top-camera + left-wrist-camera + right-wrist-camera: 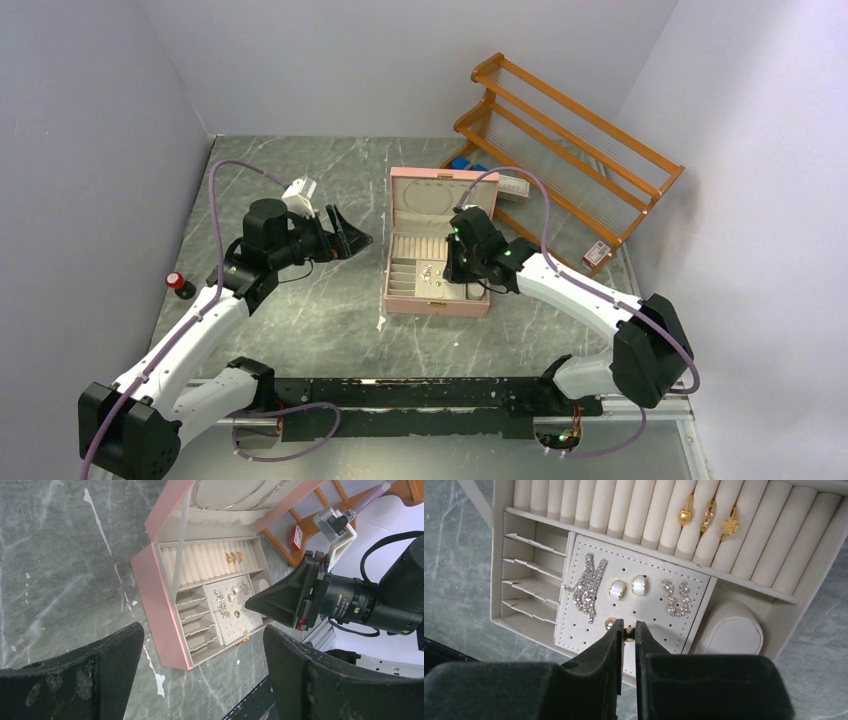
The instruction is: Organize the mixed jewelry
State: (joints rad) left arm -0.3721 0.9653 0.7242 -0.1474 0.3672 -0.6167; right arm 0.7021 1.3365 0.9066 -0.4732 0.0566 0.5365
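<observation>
While the right pincer stands nearly closed on a tiny gold stud, held at its tips just over the perforated earring pad, much of the sorting looks done: a matching gold stud sits just left of the tips, pearly studs and two crystal pairs lie beyond them, and three gold rings are tucked in the ring rolls farther ahead to the right. The left pincer gapes wide, holding nothing, with the pink box off in front of it. Left to do, I judge: seat this stud beside its twin
</observation>
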